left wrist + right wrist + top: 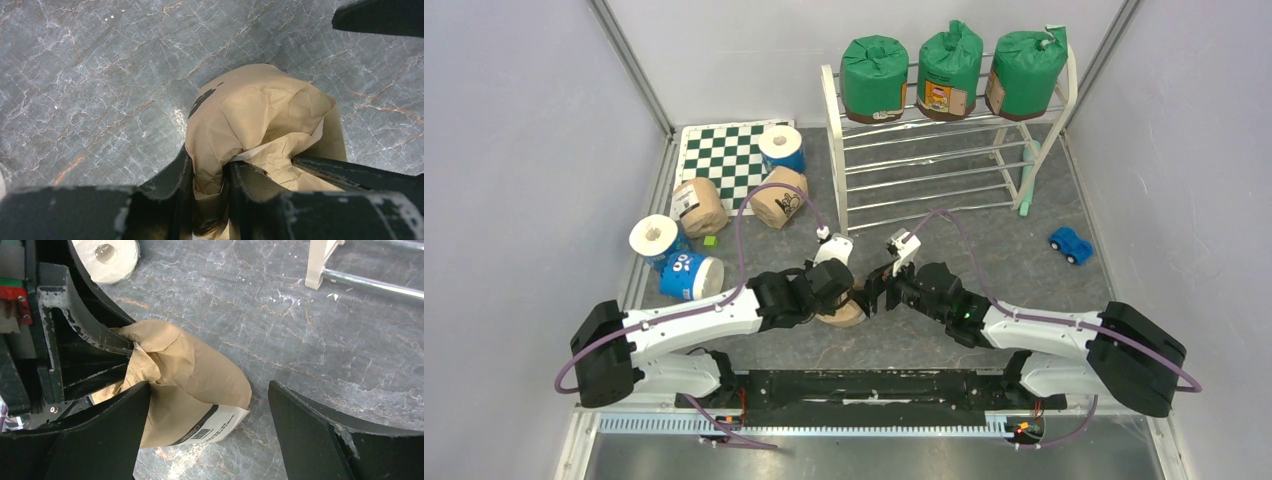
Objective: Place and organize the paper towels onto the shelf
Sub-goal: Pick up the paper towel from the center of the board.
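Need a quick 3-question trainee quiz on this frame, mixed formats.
1. True or false: three green rolls sit on the top tier of the shelf.
2. The left tool is shut on: A) the tan roll; B) a green roll; C) nothing.
3. Fill in: the right tool is ____ (open/shut).
Key: 1 true; 2 A; 3 open.
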